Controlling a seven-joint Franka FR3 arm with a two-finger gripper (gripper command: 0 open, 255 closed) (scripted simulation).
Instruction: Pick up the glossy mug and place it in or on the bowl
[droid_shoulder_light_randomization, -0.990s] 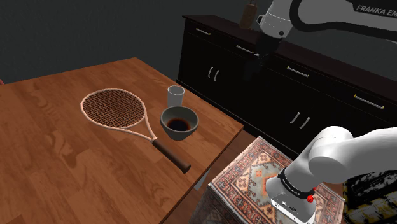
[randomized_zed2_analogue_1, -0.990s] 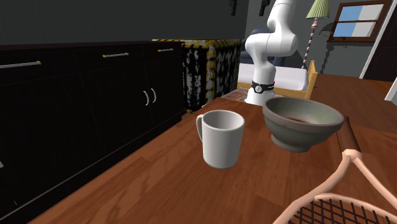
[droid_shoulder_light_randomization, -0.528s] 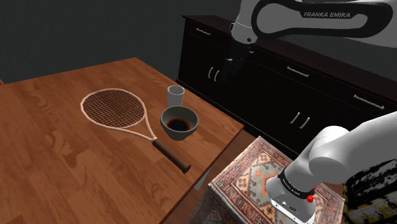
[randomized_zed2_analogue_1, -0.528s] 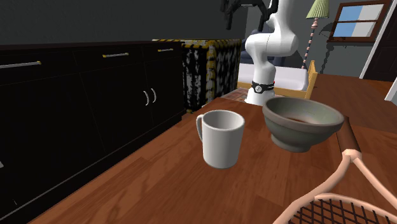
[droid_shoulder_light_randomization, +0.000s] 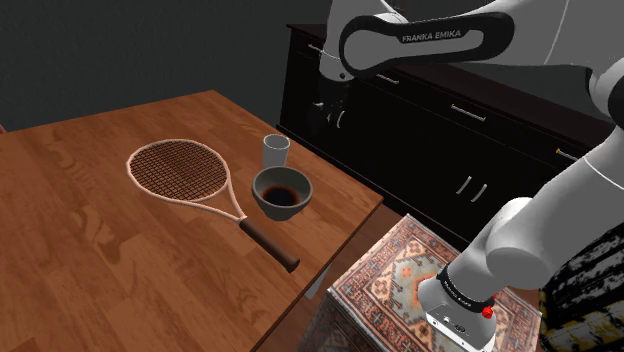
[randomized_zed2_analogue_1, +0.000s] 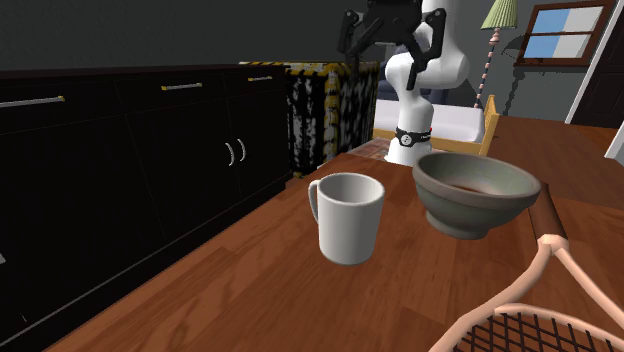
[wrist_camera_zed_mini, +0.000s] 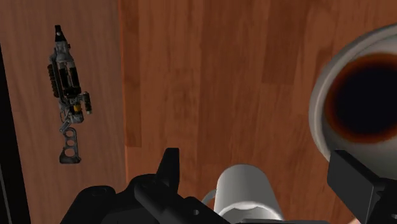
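A pale glossy mug (droid_shoulder_light_randomization: 275, 150) stands upright on the wooden table (droid_shoulder_light_randomization: 80, 250), just behind a grey bowl (droid_shoulder_light_randomization: 281, 191) with a dark brown inside. Close up, the mug (randomized_zed2_analogue_1: 349, 216) has its handle on the second exterior view's left and the bowl (randomized_zed2_analogue_1: 476, 192) beside it on the right. My black gripper (randomized_zed2_analogue_1: 393, 42) hangs open and empty, high above the table edge behind the mug. Seen from the hand, the mug (wrist_camera_zed_mini: 247, 191) lies below between the spread fingers (wrist_camera_zed_mini: 168, 168), and the bowl (wrist_camera_zed_mini: 359, 102) is off to one side. The gripper (droid_shoulder_light_randomization: 328, 106) is dark against the cabinet.
A racket (droid_shoulder_light_randomization: 185, 172) lies on the table at the shoulder view's left of the bowl, its handle toward the front edge. A black sideboard (droid_shoulder_light_randomization: 450, 130) runs behind the table. A gun-shaped tool (wrist_camera_zed_mini: 67, 95) lies on the floor beside the table edge. The stand (droid_shoulder_light_randomization: 400, 270) carries a patterned rug.
The arm has swung toward the shoulder view's left, bringing the open gripper over the table edge near the mug. Mug, bowl and racket have not moved.
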